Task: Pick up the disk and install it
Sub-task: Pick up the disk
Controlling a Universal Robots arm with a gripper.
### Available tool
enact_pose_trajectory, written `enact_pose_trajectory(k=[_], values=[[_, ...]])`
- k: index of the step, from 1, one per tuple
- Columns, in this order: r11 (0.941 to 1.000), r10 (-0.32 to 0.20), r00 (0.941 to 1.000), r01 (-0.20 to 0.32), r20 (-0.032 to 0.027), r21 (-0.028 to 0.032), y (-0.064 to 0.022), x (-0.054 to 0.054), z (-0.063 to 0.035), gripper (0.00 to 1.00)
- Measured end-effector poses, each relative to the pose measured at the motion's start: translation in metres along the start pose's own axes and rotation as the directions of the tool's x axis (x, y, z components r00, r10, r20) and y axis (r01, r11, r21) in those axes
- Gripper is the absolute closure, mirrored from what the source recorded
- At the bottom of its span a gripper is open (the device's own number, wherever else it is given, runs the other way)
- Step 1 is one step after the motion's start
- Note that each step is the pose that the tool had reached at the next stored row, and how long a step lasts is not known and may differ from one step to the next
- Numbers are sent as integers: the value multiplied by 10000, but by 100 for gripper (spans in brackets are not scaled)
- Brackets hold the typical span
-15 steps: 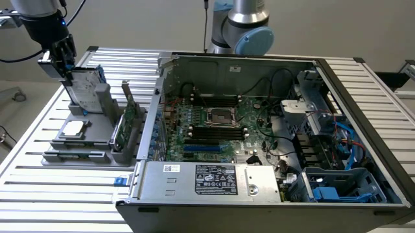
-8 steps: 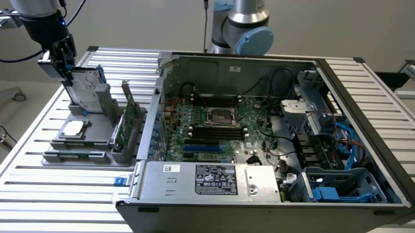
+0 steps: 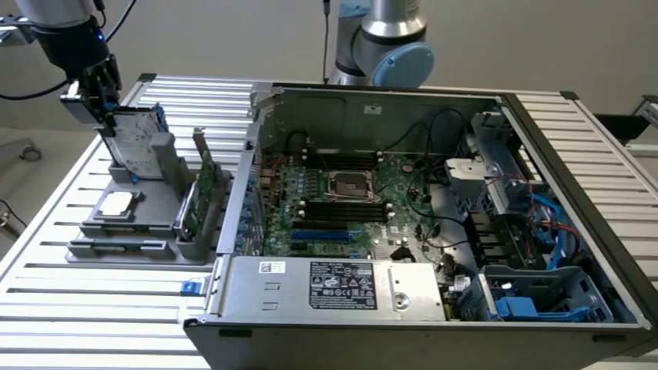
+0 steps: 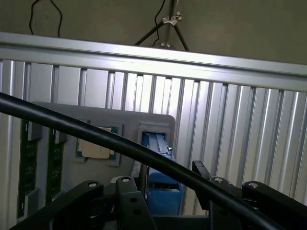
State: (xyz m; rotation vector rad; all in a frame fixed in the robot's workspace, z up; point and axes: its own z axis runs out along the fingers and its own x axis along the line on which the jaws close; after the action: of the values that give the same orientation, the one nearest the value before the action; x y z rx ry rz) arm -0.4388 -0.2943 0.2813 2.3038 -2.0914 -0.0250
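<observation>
Blue plastic is framing the disk (image 3: 135, 139), standing upright in the grey holder (image 3: 103, 250) just under the gripper (image 3: 106, 108). It is not squeezing. A straight, centred hold is looking best.

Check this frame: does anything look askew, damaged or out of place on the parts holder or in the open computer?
Nothing stands out. The disk stands upright in its slot in the grey holder with the end effector at its top edge; the chip lies flat in its recess, and the green card sits in its slot.
</observation>
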Motion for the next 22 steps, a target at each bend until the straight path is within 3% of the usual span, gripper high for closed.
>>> enact_pose_trajectory(k=[15, 17, 18, 22], values=[[10000, 1, 10000, -1, -8, 79, 0, 0, 14, 46], [10000, 2, 10000, -2, -9, 80, 2, 0, 14, 48], [10000, 2, 10000, -2, -8, 81, 4, 0, 15, 55], [10000, 4, 10000, -4, -8, 80, 8, -1, 15, 55]])
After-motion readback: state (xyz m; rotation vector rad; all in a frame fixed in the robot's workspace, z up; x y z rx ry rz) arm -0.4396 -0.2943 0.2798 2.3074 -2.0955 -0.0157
